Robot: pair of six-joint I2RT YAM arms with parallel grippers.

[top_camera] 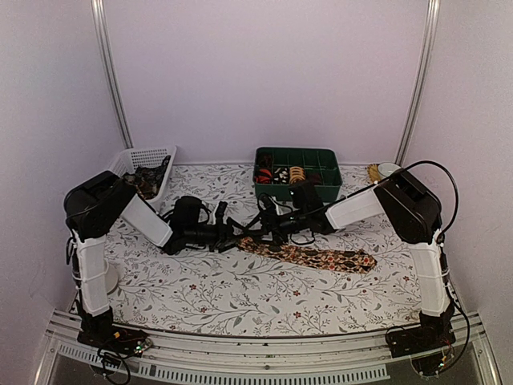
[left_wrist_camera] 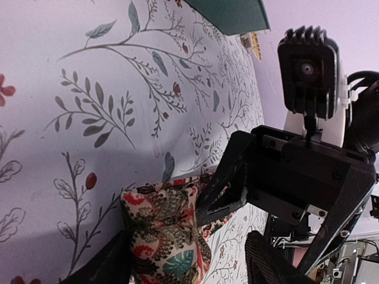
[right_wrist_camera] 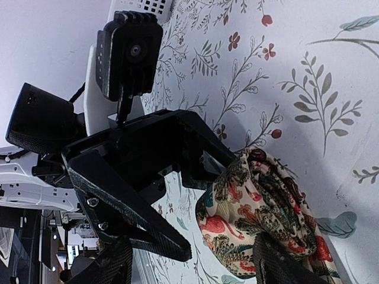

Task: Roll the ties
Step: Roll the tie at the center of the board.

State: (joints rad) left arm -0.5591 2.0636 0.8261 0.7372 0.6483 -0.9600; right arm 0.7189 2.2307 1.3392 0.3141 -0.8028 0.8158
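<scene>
Just in front of the dark green plastic compartment tray [top_camera: 321,151], a long paisley fabric tie [top_camera: 321,258] in brown, red and cream is laid on the white floral-printed surface [top_camera: 200,293]. Its flat length is stretched out in front of the tray's right half. Its other end is bunched into a thick fold in front of the tray's left corner, where both arms meet.

The black left hand [left_wrist_camera: 186,254] is held wide around this fold: one finger [left_wrist_camera: 103,266] is seen touching the fabric, and the other [left_wrist_camera: 269,266] is kept apart from it. The black right hand [right_wrist_camera: 195,245] is likewise spread wide from the opposite side, with one finger [right_wrist_camera: 278,266] touching the fold and the other [right_wrist_camera: 112,266] well clear. Neither hand is clamped on the tie.

Small rolled items [top_camera: 280,172] in red, black and tan are seen in the tray's compartments; whether they are ties cannot be told. To the left of the tray, a white perforated plastic basket [top_camera: 132,156] is set at a slant, with dark fabric pieces [top_camera: 151,178] heaped inside it.
</scene>
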